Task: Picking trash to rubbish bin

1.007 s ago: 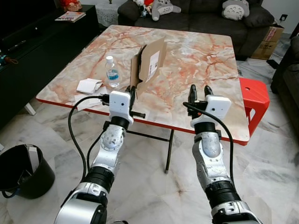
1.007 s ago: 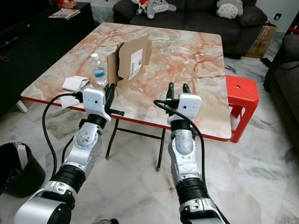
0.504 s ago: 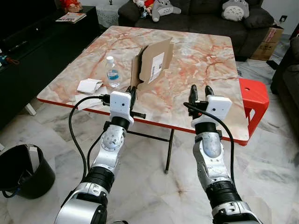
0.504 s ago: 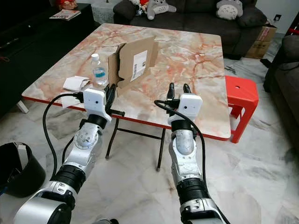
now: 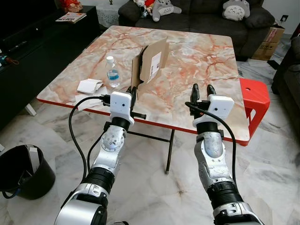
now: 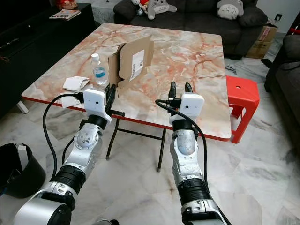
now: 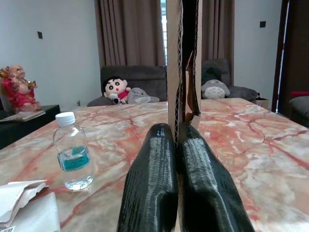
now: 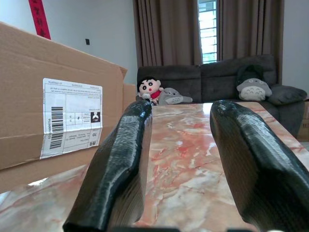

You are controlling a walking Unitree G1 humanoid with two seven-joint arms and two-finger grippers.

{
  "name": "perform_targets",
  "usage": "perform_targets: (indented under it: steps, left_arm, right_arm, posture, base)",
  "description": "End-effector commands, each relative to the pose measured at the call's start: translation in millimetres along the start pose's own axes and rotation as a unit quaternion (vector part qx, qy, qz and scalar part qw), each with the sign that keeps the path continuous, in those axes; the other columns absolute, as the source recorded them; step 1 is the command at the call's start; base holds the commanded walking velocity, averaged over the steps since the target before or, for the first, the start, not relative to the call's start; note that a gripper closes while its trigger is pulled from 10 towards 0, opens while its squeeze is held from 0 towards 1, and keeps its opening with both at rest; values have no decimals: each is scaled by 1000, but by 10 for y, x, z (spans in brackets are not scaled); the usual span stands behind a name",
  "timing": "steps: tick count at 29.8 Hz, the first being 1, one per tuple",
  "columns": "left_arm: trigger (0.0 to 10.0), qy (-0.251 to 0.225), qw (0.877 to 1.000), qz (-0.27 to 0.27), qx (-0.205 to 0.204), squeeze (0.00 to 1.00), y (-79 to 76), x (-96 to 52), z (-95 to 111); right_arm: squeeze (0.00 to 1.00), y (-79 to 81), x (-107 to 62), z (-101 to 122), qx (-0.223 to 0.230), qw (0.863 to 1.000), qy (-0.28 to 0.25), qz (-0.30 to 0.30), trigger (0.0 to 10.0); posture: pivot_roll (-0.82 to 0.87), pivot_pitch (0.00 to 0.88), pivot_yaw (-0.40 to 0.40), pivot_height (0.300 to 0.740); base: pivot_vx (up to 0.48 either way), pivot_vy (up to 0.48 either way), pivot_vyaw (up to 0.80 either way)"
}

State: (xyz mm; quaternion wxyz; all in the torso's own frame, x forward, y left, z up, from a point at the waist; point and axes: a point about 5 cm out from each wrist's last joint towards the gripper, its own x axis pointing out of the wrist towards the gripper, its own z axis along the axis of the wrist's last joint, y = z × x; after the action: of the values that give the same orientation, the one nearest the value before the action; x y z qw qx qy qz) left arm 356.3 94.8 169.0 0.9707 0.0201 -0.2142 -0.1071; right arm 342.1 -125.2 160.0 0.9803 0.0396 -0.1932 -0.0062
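Bench point(image 5: 197, 56): pink-veined marble top with a red edge; it serves as the landmark here.
Cardboard point(image 5: 151, 65): a flattened box with a white label, held upright above the bench, near its front edge.
Left gripper point(image 5: 132, 96): at the bench's front edge, its fingers point(image 7: 149, 193) pressed together on the lower edge of the cardboard, which rises straight up between them in the wrist view.
Right gripper point(image 5: 202, 90): over the bench's front edge, right of the cardboard, fingers point(image 8: 118, 159) spread apart with nothing between them.
Bottle point(image 5: 112, 72): clear, white cap, upright on the bench just left of the cardboard.
Tissues point(image 5: 89, 86): crumpled white, on the bench left of the bottle.
Bin point(image 5: 21, 171): black, on the floor, left of the bench.
Stool point(image 5: 255, 96): red, right of the bench.
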Motion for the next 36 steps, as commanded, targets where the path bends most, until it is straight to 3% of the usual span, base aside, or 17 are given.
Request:
perform_targets:
  steps: [1,36]
  left_arm:
    - [10000,-5,1000,2,5,0,18,24,30]
    - [10000,-7,1000,4,4,0,26,28,39]
  right_arm:
    - [0,-14,0,26,1,1000,-4,-5,10000]
    - [0,-13,-9,14,1,1000,1,-5,10000]
  posture:
    - [116,92,-3,740]
    - [120,100,-4,740]
  base:
    - [0,0,0]
    - [-263,0,0]
